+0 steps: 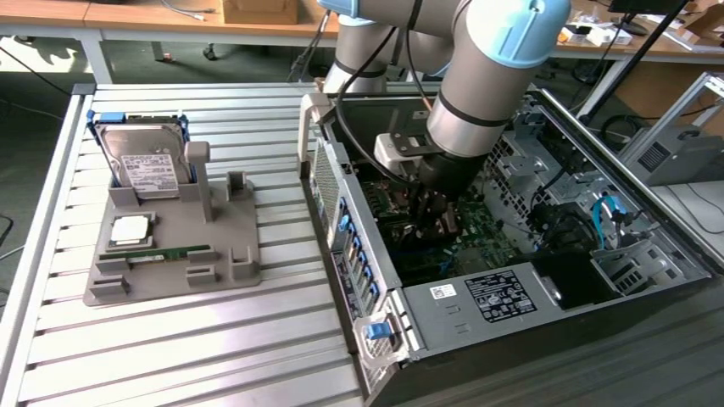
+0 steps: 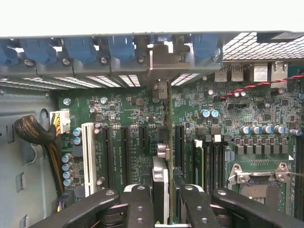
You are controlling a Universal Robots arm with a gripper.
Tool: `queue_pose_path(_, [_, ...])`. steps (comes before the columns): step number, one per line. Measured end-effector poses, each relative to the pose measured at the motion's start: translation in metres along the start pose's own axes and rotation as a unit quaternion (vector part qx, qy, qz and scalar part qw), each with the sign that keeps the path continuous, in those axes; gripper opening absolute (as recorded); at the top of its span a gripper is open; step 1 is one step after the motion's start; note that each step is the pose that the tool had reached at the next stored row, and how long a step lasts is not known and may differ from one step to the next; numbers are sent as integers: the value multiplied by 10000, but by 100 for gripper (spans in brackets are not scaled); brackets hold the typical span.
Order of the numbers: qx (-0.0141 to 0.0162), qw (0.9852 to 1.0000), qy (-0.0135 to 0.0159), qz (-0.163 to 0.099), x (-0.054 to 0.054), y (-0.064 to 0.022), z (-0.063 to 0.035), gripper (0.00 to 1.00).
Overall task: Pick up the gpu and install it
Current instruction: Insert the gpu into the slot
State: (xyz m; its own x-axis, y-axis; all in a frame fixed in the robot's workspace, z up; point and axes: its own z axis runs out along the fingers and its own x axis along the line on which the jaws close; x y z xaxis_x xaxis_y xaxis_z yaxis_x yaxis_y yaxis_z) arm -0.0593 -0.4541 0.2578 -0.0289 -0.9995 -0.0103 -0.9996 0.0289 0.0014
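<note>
Your gripper (image 2: 165, 202) pinches the gpu (image 2: 161, 185), a thin edge-on card, jaws half closed, upright over the green motherboard (image 2: 128, 118) slots. Exterior view adds the steel case (image 1: 476, 297), grey tray (image 1: 169, 254), silver drive (image 1: 147, 161).

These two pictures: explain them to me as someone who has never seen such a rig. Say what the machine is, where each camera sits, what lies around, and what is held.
The grey and blue machine is a robot arm reaching down into an open computer case. One picture comes from a camera off the arm, looking at the whole table. The other comes from a camera on the arm's wrist, looking down at the green motherboard. The end effector grips the gpu, a thin card seen edge-on, standing upright over the motherboard's slots with its metal bracket at the case's rear wall. On the exterior view's left, a grey holder carries a silver hard drive and a slim green memory stick.
</note>
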Motion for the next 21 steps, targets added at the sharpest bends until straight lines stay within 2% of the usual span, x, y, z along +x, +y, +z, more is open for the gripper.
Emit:
queue_pose_path(10, [0, 10000, 0, 35, 1, 0, 42, 27])
queue_pose_path(21, [2, 10000, 4, 39, 0, 0, 0, 27])
